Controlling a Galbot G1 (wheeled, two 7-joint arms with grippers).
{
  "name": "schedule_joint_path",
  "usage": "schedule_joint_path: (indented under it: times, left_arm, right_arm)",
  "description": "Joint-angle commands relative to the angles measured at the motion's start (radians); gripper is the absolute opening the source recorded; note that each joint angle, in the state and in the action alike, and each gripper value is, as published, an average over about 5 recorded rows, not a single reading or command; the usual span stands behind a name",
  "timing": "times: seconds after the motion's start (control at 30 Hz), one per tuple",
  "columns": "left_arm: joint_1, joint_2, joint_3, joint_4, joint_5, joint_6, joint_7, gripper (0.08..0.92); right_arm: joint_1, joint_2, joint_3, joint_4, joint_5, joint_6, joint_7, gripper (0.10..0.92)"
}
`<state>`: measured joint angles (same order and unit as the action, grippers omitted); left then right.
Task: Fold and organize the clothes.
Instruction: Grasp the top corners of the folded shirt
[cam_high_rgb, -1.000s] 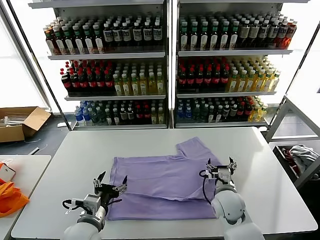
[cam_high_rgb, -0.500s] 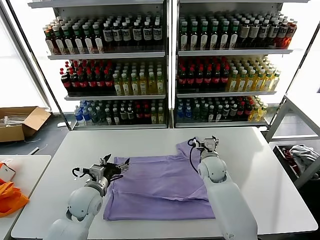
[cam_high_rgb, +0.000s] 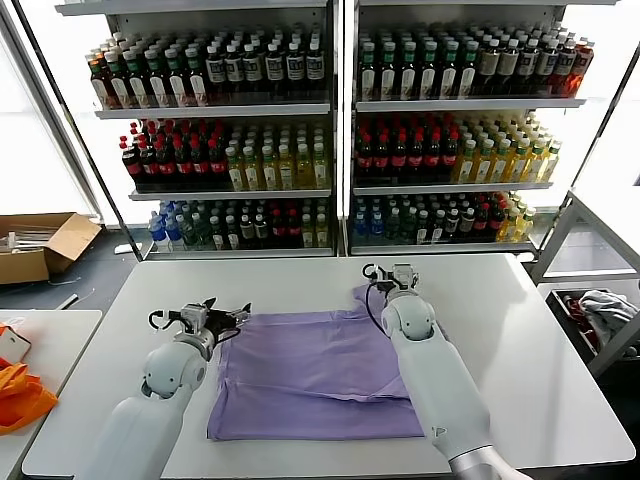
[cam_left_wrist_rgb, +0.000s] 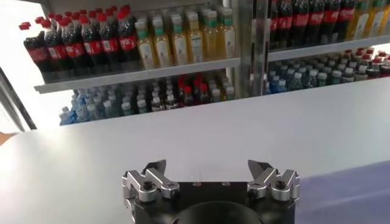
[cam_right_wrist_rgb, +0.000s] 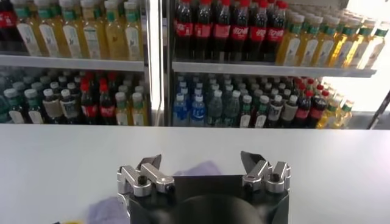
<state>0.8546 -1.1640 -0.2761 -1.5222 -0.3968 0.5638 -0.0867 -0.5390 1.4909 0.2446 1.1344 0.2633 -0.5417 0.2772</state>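
In the head view, a lavender T-shirt (cam_high_rgb: 318, 375) lies flat, plain side up, in the middle of the white desk (cam_high_rgb: 540, 330), one sleeve poking out at its far right corner. The left claw (cam_high_rgb: 213, 318) hangs at the shirt's far left corner and the right claw (cam_high_rgb: 392, 274) at the far right corner by the sleeve, one to each end of the far edge. That placing suggests the two far corners are to be taken together for a fold toward the robot. Neither claw holds cloth.

The left wrist view settles what the head view leaves small: the left claw's fingers (cam_left_wrist_rgb: 148, 180) stand wide apart with nothing between them, bare desk ahead and a sliver of purple shirt at one side.

The right wrist view shows the same of the right claw's fingers (cam_right_wrist_rgb: 144, 175), spread and empty, with a bit of the shirt's sleeve (cam_right_wrist_rgb: 198, 168) just beyond them. Both wrist views face the drink shelves (cam_right_wrist_rgb: 256, 67) behind the shirt; only the head view shows the whole garment.
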Motion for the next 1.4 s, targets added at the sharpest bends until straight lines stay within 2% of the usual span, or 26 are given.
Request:
schedule_joint_path:
  times: [0.03,0.37,0.6,0.73,1.13,1.27,1.4]
  left_arm:
    - [-0.056,-0.015,0.002,0.106,-0.01,0.0,-0.002,0.823]
    - [-0.003,-0.002,-0.005,0.052,-0.013,0.012,-0.01,0.822]
    - [0.072,0.019,-0.017,-0.085,-0.035,0.013,-0.011,0.823]
    - [0.104,0.015,-0.021,-0.124,-0.041,0.012,-0.006,0.822]
    - [0.11,0.007,-0.019,-0.068,-0.033,0.013,0.007,0.822]
    - [0.112,0.001,-0.015,-0.058,-0.032,0.013,0.007,0.758]
    - [0.111,-0.006,-0.006,-0.048,-0.032,0.013,0.007,0.646]
  right_arm:
    - [0.031,0.019,0.007,-0.116,0.006,0.015,-0.016,0.823]
    - [0.0,0.018,0.008,-0.082,0.005,-0.006,-0.007,0.823]
    - [-0.022,0.005,0.006,-0.059,0.0,-0.011,-0.008,0.823]
    - [-0.032,0.006,0.005,-0.048,-0.004,-0.014,-0.006,0.823]
    - [-0.054,0.01,0.007,-0.023,-0.006,-0.026,-0.001,0.822]
    - [-0.06,0.012,0.007,-0.018,-0.006,-0.026,-0.002,0.806]
    - [-0.061,0.009,0.008,-0.012,-0.004,-0.028,-0.002,0.73]
